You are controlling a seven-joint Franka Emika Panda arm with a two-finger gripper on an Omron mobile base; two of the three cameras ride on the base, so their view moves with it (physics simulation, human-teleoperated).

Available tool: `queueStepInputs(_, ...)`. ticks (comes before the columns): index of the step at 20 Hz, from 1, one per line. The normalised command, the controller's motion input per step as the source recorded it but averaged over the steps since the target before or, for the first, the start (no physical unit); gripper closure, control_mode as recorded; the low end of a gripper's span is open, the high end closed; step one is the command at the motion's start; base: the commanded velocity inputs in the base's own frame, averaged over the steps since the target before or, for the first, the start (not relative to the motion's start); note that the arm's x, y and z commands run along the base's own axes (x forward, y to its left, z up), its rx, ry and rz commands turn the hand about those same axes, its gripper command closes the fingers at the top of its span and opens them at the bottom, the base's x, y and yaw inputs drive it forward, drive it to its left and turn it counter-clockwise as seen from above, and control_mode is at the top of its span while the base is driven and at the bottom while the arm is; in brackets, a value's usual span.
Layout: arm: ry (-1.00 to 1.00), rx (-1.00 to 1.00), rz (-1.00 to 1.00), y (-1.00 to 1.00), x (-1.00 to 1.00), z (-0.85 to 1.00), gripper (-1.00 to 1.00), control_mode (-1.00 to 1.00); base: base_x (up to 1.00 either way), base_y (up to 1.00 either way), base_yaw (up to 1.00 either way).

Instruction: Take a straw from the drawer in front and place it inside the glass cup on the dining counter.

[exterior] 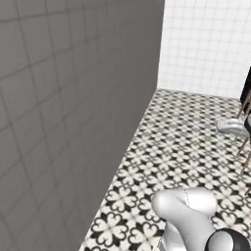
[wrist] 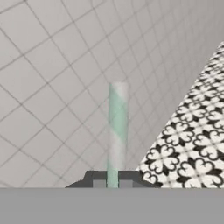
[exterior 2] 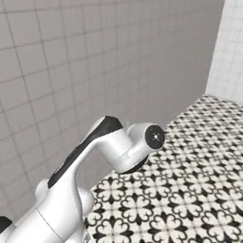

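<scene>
Writing: no readable lettering, brand or label on the straw, the wall or the floor.
Straw look: the straw point(wrist: 117, 131) is a thin, straight stick, pale whitish with a soft green-blue stripe along its length, slightly blurred.
Straw place: it stands straight out from the pincer point(wrist: 112, 180), its lower end clamped between the two dark fingertips point(wrist: 99, 181).
Pincer: closed on the straw.
Backdrop: beyond the straw, a grey tiled wall point(wrist: 57, 87); beside it, a black-and-white patterned floor point(wrist: 192, 153).
</scene>
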Motion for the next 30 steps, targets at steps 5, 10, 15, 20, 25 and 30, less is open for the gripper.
queueStepInputs(5,0.0,0.0,0.0,0.0,0.0,0.0,1.0,1.0,1.0,0.18,-0.44)
queueStepInputs(10,0.0,0.0,0.0,0.0,0.0,0.0,1.0,1.0,1.0,0.15,-0.46)
queueStepInputs(15,0.0,0.0,0.0,0.0,0.0,0.0,1.0,1.0,1.0,0.14,-0.47)
queueStepInputs(20,0.0,0.0,0.0,0.0,0.0,0.0,1.0,1.0,1.0,0.2,-0.47)
queueStepInputs(25,0.0,0.0,0.0,0.0,0.0,0.0,1.0,1.0,1.0,0.28,-0.46)
queueStepInputs(30,0.0,0.0,0.0,0.0,0.0,0.0,1.0,1.0,1.0,0.46,-0.44)
